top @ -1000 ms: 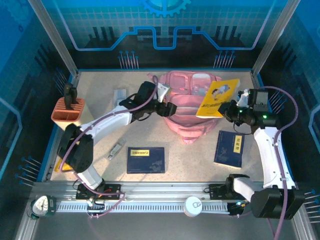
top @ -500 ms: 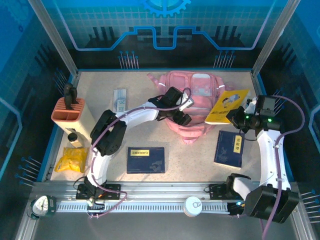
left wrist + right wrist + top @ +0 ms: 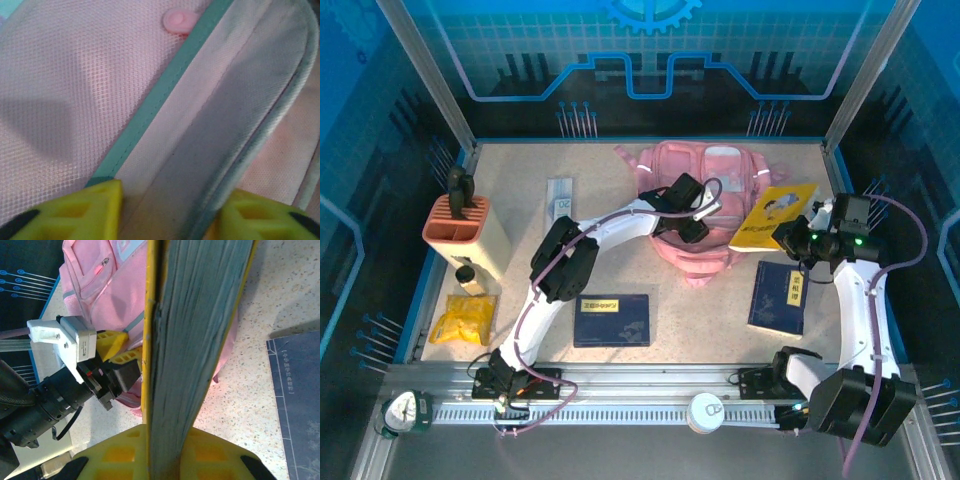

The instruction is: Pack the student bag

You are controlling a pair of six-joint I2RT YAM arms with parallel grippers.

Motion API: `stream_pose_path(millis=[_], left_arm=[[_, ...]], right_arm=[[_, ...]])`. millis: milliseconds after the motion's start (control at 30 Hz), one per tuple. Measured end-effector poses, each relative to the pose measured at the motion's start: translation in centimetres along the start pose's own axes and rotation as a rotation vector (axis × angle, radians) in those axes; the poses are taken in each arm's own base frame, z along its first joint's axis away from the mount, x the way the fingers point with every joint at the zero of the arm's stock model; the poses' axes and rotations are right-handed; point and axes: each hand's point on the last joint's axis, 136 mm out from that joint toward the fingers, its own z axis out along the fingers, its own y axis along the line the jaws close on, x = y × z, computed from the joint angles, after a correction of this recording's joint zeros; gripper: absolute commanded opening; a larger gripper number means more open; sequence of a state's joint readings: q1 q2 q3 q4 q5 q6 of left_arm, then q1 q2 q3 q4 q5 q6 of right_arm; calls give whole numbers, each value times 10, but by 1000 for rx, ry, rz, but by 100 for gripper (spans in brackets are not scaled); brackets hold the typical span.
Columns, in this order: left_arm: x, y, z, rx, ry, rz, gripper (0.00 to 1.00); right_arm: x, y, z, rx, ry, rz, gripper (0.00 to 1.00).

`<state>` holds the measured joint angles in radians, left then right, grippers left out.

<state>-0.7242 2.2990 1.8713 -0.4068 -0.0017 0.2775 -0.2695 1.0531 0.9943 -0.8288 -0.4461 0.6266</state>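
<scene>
Your left claw [image 3: 690, 228] is down on the bag [image 3: 672, 165], about at the middle of its front. In the left wrist view, the two yellow fingers [image 3: 70, 210] stand one on each side of a grey-pink fabric rim [image 3: 215, 125] with a teal band. This rim passes between them and runs away ahead of the claw. The jaws are partly apart. You cannot tell whether they really pinch the fabric or only stand around it. Far ahead of this claw and about straight on, a small pink button [image 3: 181, 20] sits on the mesh.

Your right claw [image 3: 788, 238] is closed on the yellow book [image 3: 775, 208]. In the right wrist view the book stands on its edge between the yellow fingers, with the page side to the camera, and goes straight out from the claw. Its left edge comes to the right side of the bag. If the two touch, I cannot tell.

The bag lies on the table [image 3: 520, 160], under the left claw, and ahead and to the left of the right claw. A blue book [image 3: 780, 297] lies flat just behind the right claw. A second blue book [image 3: 611, 320] lies well behind the left claw. The pen holder [image 3: 460, 225] stands far to the left of the left claw.
</scene>
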Motion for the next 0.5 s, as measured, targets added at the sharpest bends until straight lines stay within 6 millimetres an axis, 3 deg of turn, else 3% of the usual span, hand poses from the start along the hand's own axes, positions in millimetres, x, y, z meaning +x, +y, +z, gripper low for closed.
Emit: stream_pose_path(millis=[133, 267, 500], left_arm=[[1, 3, 0, -31, 5, -13, 9], [6, 7, -6, -63, 7, -17, 1], [24, 18, -45, -143, 28, -98, 0]], right_arm=[[1, 2, 0, -9, 5, -4, 0], [1, 4, 1, -27, 9, -9, 0], [2, 7, 9, -43, 42, -21, 0]])
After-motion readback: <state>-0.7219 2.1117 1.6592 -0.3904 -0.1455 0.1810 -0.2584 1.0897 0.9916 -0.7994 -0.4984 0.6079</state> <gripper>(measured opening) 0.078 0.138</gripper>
